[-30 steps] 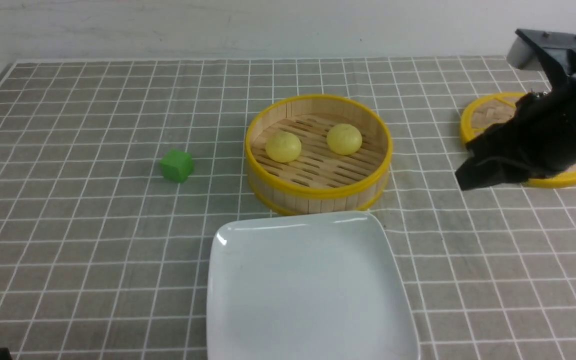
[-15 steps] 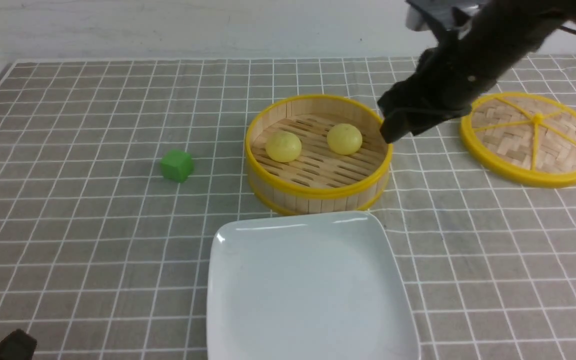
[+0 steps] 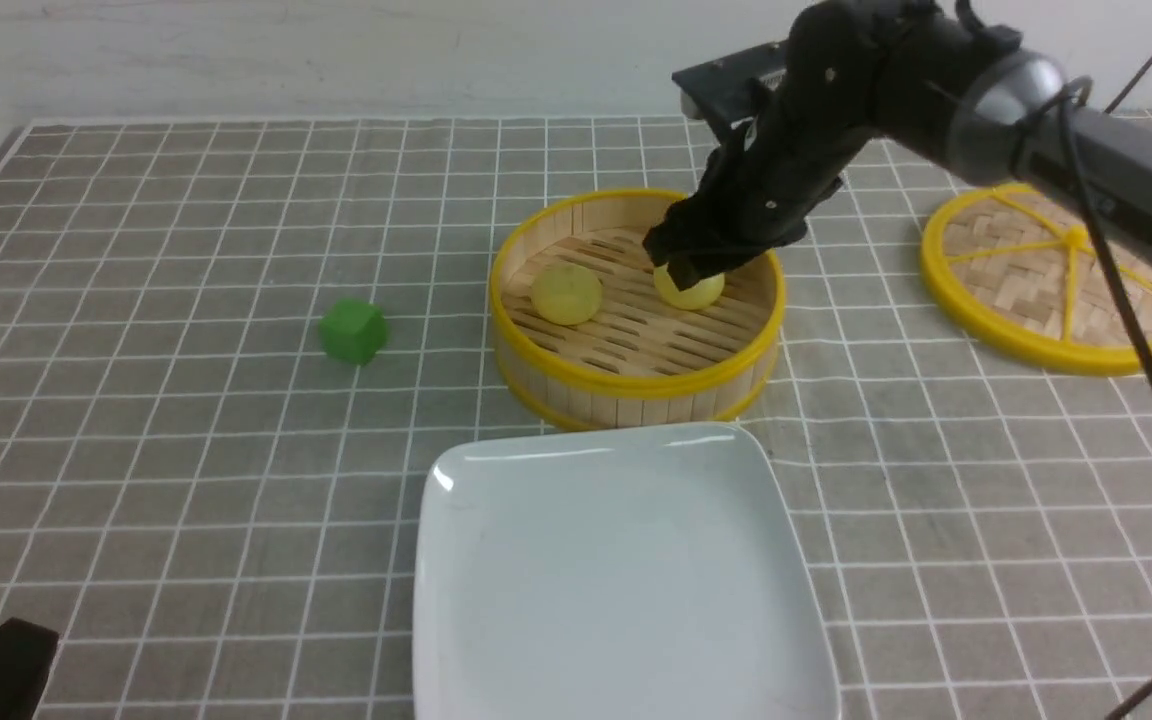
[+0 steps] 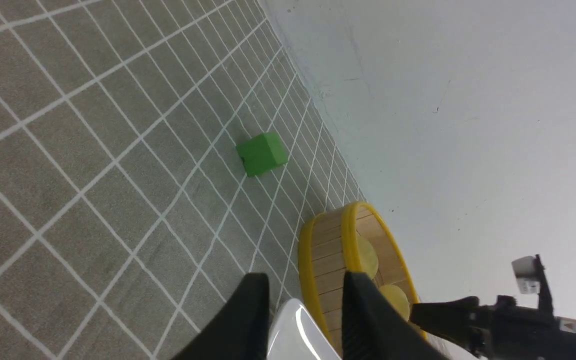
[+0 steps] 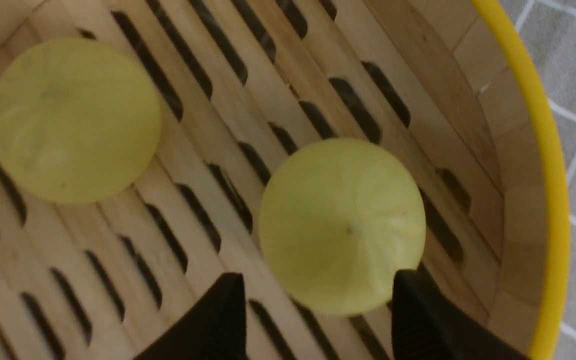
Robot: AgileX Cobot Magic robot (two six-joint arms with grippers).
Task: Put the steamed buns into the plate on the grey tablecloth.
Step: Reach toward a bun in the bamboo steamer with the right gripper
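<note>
The right gripper point(image 3: 688, 268) hangs inside the round bamboo steamer basket with a yellow rim point(image 3: 636, 378), its black jaws spread and holding nothing. In the right wrist view the gripper point(image 5: 316, 305) straddles the nearer pale-yellow domed steamed bun point(image 5: 342, 225). One finger sits at the bun's edge and the other stands just clear, so the bun lies directly below and between the jaws. Being round, it has no long axis to line up with (any closing direction should serve), and what remains seems to be a short drop and a squeeze. Its matte, faintly pleated skin looks soft, so a light pinch low on the dome is probably wise.

The second matte yellow bun point(image 3: 566, 293) rests apart from the first on the slatted wooden floor, towards the robot's left. Neither bun is on the large glossy white square plate point(image 3: 616, 448), which lies bare just in front of the basket on the grey grid-lined tablecloth point(image 3: 186, 450).

The flat woven yellow-rimmed lid point(image 3: 1036, 290) sits well off to the right, and a small green cube point(image 3: 353, 330) to the left. The left gripper point(image 4: 304, 277), fingers parted and empty, waits above the table well to the left of the plate, so the right arm is far nearer.
</note>
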